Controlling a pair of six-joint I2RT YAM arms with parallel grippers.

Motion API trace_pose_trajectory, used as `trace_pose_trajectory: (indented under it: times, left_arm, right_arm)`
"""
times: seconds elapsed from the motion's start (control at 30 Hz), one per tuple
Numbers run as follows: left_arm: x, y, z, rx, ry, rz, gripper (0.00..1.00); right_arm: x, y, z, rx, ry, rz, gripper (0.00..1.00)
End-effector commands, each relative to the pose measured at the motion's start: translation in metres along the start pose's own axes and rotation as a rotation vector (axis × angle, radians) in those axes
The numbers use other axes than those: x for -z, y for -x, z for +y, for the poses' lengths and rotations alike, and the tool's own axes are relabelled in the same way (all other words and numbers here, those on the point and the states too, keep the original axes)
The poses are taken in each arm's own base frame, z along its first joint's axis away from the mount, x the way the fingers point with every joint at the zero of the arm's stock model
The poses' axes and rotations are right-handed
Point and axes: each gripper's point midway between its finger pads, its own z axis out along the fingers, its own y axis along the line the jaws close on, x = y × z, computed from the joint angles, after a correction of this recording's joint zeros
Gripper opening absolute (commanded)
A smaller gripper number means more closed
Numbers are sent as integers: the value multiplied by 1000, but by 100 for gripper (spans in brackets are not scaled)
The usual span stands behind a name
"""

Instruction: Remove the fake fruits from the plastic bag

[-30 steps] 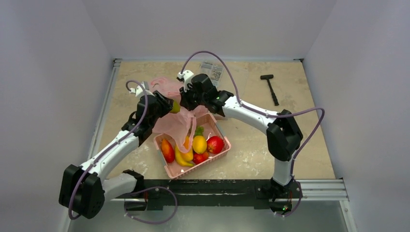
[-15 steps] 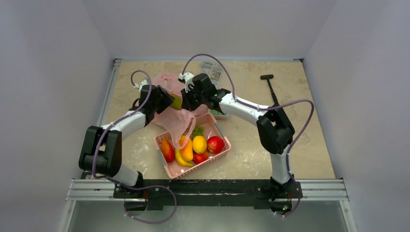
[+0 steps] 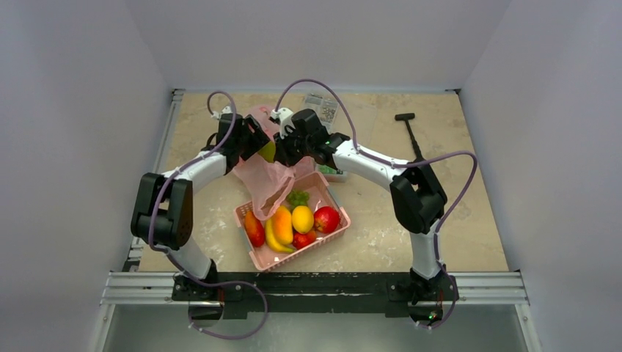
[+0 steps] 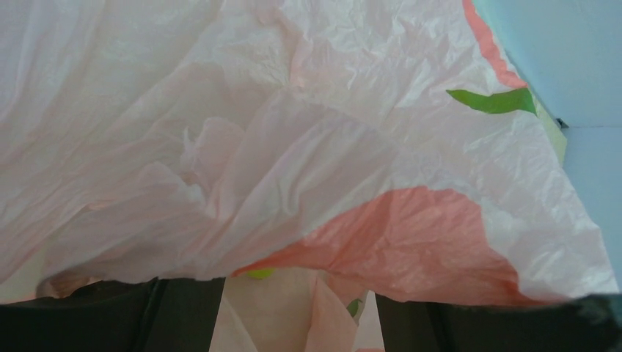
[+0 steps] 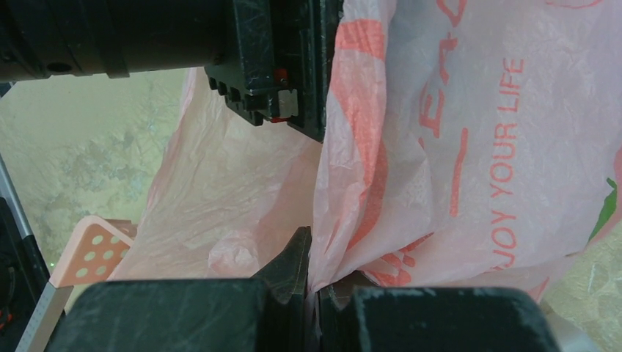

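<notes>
Fruits (image 3: 293, 220) mostly lie in the basket (image 3: 262, 262), so the task looks nearly done. One yellow-green piece (image 3: 268, 152) shows high against the bag (image 3: 265, 183), which hangs above the basket between both raised arms. Right tool (image 5: 314, 282) is pinched together on the bag's film. The left tool (image 4: 297, 323) stands apart, film draped across it.

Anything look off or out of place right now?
Nothing spilled or damaged. One yellow-green fruit is up between the left hand and right hand beside the hanging plastic bag; the other fruits lie in the pink basket.
</notes>
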Motion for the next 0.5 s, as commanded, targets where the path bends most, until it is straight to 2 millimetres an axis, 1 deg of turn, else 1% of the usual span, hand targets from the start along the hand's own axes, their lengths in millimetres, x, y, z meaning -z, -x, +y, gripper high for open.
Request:
trace_pose_trajectory:
  times: [0.0, 0.03, 0.1, 0.17, 0.3, 0.37, 0.47]
  left_arm:
    - [-2, 9, -20, -91, -53, 19, 67]
    - [-1, 8, -19, -122, -41, 21, 69]
    - [0, 3, -13, -179, 1, 40, 78]
    - [-5, -5, -8, -224, 29, 106, 81]
    - [-17, -26, 5, -273, 79, 248, 82]
    - [-23, -34, 14, -277, 102, 284, 82]
    - [-26, -44, 18, -289, 113, 310, 82]
  right_arm:
    - [4, 23, 3, 32, 26, -53, 0]
    - [4, 23, 3, 33, 27, -51, 0]
    - [5, 22, 3, 33, 26, -52, 0]
    - [5, 22, 2, 32, 23, -53, 0]
    - [6, 20, 0, 33, 18, -49, 0]
    - [6, 20, -1, 34, 14, -50, 0]
    - [8, 20, -2, 34, 10, -51, 0]
